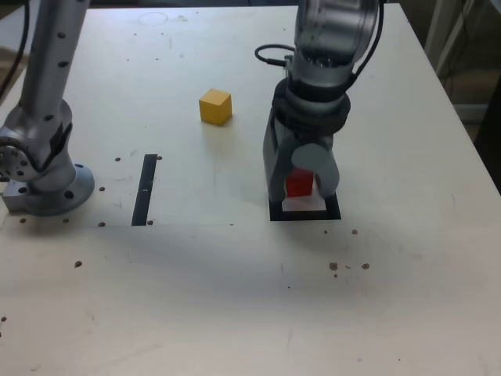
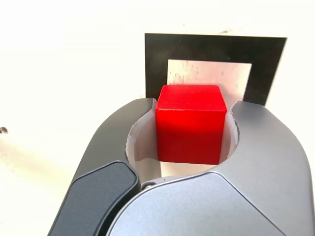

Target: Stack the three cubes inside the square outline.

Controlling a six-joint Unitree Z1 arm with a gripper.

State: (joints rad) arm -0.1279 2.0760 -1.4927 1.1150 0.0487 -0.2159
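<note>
Pincer [image 2: 194, 104] pinches the red cube [image 2: 190, 135], partly hiding the square outline [image 2: 206, 47]; yellow cube [image 1: 215, 107] sits apart.

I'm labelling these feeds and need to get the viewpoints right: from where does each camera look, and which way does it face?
Exterior view: off the arm, above the table, facing down across it; the arm and its hand reach in from the top, and the arm's base shows at left.
Wrist view: on the wrist, looking past the hand's two fingers toward the tabletop; only the hand shows.
Shared: hand, red cube, black square. The yellow cube shows only in the exterior view.
</note>
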